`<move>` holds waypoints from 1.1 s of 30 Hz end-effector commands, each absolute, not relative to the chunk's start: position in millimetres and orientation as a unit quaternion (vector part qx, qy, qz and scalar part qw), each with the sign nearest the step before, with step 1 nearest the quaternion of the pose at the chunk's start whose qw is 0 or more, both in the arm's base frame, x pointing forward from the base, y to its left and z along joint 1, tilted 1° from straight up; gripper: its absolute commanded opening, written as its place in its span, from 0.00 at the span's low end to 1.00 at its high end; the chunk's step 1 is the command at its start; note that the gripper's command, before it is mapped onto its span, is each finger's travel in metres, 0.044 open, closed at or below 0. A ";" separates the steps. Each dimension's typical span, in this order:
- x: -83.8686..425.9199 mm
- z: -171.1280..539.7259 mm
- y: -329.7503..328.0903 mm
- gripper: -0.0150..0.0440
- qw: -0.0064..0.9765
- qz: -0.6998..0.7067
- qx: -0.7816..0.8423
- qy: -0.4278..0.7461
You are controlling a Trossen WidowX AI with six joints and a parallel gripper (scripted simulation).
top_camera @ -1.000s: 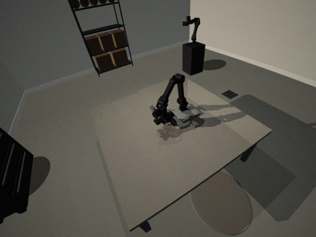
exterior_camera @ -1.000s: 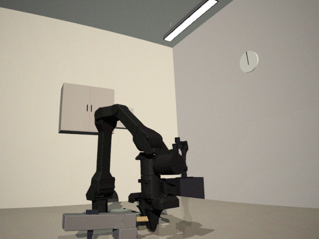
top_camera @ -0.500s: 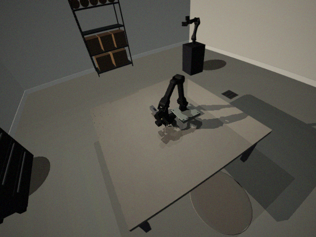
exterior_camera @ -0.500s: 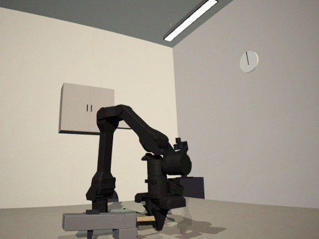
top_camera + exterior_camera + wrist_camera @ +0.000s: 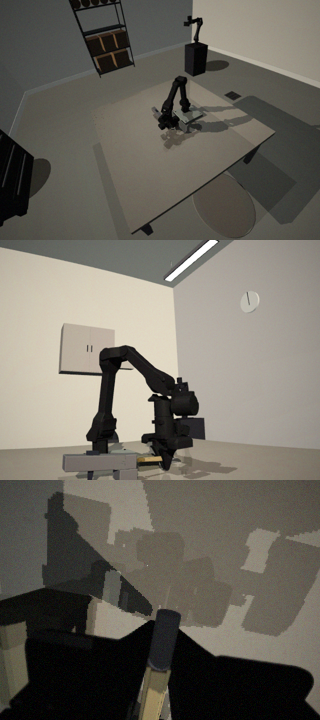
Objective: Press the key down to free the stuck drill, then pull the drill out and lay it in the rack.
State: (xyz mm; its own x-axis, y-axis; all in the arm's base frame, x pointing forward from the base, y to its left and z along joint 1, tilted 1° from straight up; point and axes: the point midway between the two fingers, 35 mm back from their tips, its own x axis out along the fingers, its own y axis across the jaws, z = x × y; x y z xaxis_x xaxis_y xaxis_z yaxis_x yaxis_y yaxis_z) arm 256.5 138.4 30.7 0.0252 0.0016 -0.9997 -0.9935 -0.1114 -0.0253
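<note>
- The gripper (image 5: 159, 667) is closed on the drill (image 5: 161, 655), a slim rod with a dark tip and a pale yellow body, at lower centre of the wrist view.
- In the exterior view, at bottom centre, the yellow body (image 5: 149, 459) juts from the grey block (image 5: 99, 462) toward the fingertips.
- Judged step: pulling the drill out.
- Next likely: draw it straight clear, then carry it to the rack, which I cannot pick out.

The drill (image 5: 159, 672) runs off the wrist view's bottom edge between the dark hand (image 5: 161, 645), and the key is too small to pick out from above.
</note>
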 end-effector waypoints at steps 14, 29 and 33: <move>254.9 33.9 153.3 0.25 0.480 0.519 -0.532 0.466; 254.0 36.4 152.2 0.25 0.480 0.519 -0.532 0.466; 253.7 37.1 151.9 0.25 0.480 0.519 -0.532 0.466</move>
